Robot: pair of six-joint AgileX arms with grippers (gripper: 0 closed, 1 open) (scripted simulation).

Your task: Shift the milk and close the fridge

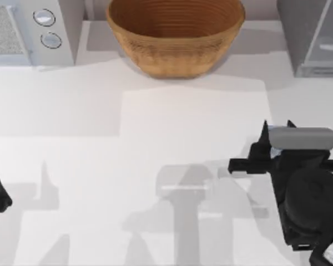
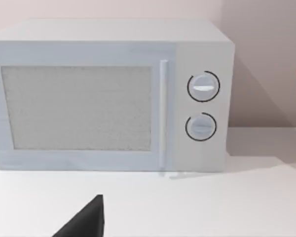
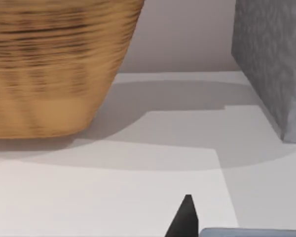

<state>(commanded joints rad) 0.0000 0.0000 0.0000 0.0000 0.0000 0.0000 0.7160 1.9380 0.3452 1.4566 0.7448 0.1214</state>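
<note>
Along the back of the counter (image 1: 155,166), microwave (image 1: 30,30) at left, basket (image 1: 175,36) in the middle, fridge (image 1: 313,36) at right, all standing apart.

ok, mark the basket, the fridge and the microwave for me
basket (image 1: 175,52): top view, its ribbed outer wall.
fridge (image 3: 269,59): right wrist view, its speckled dark-grey side.
microwave (image 2: 76,106): left wrist view, its door window.
</note>
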